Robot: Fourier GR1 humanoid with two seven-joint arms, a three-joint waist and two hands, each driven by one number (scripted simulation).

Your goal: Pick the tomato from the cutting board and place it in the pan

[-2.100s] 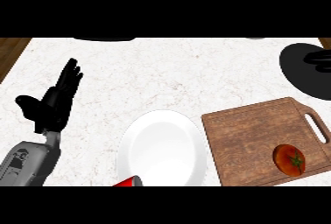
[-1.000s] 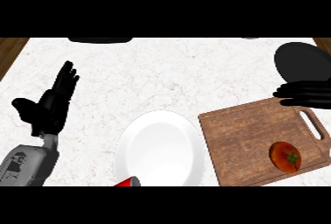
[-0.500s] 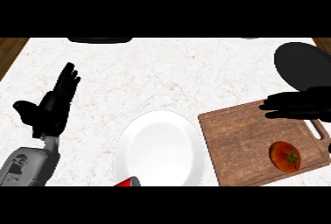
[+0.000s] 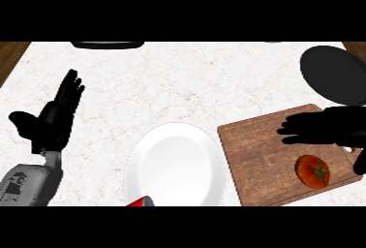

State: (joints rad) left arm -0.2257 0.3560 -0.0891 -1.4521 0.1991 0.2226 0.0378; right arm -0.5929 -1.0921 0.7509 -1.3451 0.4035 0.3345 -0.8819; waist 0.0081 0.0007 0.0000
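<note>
Tomato (image 4: 313,171): round, red, glossy, green stem scar on top; lies on the near right corner of the cutting board (image 4: 261,155). Board is brown wood with visible grain, rectangular with rounded corners, set at a slight angle on the white marbled worktop (image 4: 186,82). Pan (image 4: 333,73): flat black disc, matte, at the far right, just beyond the board. White plate (image 4: 174,166), smooth and oval-looking, just left of the board. Right robot hand (image 4: 322,127): over the board's far right part, fingers spread and pointing left, holding nothing; the tomato sits near it, on its near side, apart from it. Left robot hand (image 4: 53,120): resting at the left, fingers straight and up, holding nothing. Small red object (image 4: 141,202) at the bottom edge, identity unclear.
</note>
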